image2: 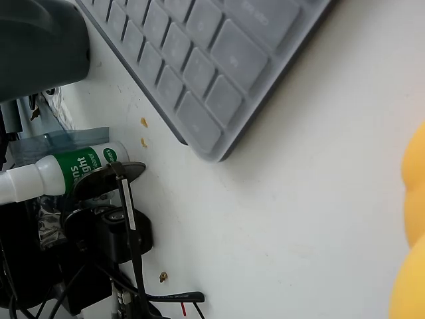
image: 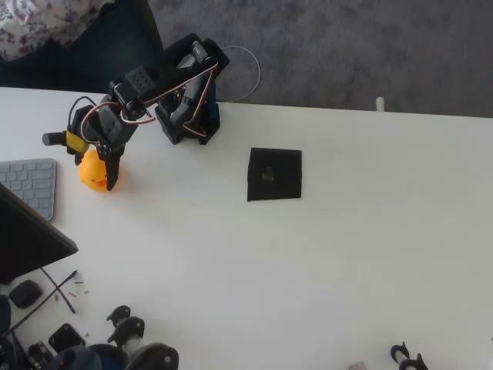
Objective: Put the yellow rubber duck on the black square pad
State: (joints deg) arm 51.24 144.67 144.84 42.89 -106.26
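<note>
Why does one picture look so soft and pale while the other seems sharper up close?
Overhead view: bright, even light washes the white table pale with only faint shadows; the yellow rubber duck at the hand and the black square pad look slightly soft. Wrist view: the keyboard and a green-labelled bottle are fairly crisp, while the duck is a blurred yellow edge.

One yellow rubber duck (image: 93, 170) and one black square pad (image: 274, 174) lay on the white table (image: 347, 254). There was one grey keyboard (image: 31, 185) at the overhead view's left edge. The wrist view showed one white bottle with a green label (image2: 63, 173).
</note>
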